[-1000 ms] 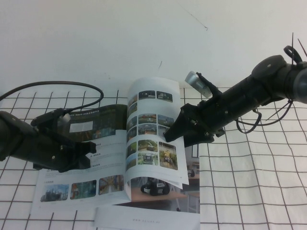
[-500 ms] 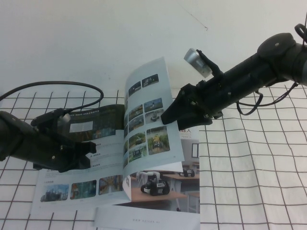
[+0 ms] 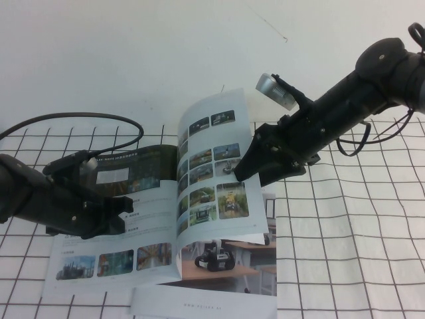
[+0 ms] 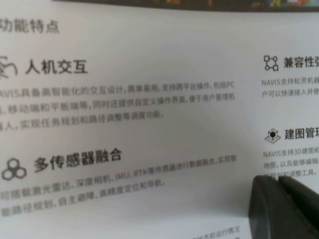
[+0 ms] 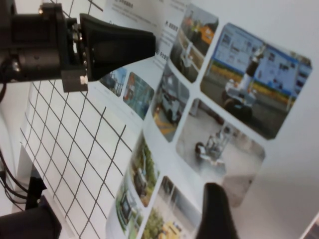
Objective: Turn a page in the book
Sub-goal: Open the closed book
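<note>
The book (image 3: pixel 99 229) lies open on the grid cloth, and its left page with the dark top banner lies flat. The page (image 3: pixel 212 176), with rows of small vehicle photos, stands raised from the spine and leans right. My right gripper (image 3: pixel 240 170) is shut on the page's outer edge. In the right wrist view one dark finger (image 5: pixel 213 209) lies over the photo side of the page (image 5: pixel 239 99), and the other finger is hidden behind it. My left gripper (image 3: pixel 123 211) is shut and rests its tip on the left page; the left wrist view shows it (image 4: pixel 279 181) on Chinese text.
A white sheet or second brochure (image 3: pixel 199 304) sticks out under the book's near edge. A black cable (image 3: pixel 86 117) loops behind the left arm. The black-lined grid cloth (image 3: pixel 345 252) covers the table to the right. A white wall stands behind.
My right gripper has lifted the page higher. It then shifted slightly right and down with the page. The left arm has not moved.
</note>
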Available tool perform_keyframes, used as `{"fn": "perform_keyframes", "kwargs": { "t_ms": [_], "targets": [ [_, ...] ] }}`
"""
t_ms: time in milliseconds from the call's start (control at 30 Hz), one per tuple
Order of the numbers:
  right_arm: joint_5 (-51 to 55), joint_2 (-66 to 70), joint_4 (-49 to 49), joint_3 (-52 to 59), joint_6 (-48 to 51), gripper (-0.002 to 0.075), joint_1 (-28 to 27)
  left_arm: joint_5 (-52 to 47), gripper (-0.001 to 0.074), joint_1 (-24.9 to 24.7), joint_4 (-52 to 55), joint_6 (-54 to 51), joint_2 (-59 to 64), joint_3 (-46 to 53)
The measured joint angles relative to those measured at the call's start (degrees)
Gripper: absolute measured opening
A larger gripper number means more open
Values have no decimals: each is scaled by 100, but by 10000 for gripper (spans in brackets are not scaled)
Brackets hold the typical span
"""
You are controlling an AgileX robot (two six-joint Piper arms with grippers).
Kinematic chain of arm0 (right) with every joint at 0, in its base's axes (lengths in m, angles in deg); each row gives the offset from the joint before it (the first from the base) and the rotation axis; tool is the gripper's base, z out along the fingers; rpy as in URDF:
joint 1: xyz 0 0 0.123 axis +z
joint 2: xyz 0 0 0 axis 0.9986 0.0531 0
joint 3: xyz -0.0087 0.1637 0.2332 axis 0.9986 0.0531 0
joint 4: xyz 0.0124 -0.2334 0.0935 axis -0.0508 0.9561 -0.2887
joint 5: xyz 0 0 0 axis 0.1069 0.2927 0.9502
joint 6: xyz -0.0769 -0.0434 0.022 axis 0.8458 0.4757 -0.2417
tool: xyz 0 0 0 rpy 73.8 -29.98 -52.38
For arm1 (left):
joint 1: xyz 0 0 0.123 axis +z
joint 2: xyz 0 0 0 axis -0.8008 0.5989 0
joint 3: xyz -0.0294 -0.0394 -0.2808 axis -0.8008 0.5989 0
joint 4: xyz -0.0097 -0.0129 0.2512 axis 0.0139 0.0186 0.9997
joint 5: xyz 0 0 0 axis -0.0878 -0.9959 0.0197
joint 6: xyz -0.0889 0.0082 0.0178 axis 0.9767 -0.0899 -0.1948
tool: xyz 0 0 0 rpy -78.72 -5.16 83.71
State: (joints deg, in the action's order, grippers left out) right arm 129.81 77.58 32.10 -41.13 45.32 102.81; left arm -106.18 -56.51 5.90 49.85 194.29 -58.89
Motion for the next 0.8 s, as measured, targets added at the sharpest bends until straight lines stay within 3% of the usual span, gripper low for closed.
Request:
{"fn": "perform_keyframes", "kwargs": {
  "t_ms": [600, 800],
  "targets": [
    [38, 0, 1035, -41, -634, 440, 0, 208, -3, -10, -18, 1, 0, 0],
    [47, 0, 1473, -46, -908, 440, 0, 487, -3, -218, 44, 1, 0, 0]
  ]
}}
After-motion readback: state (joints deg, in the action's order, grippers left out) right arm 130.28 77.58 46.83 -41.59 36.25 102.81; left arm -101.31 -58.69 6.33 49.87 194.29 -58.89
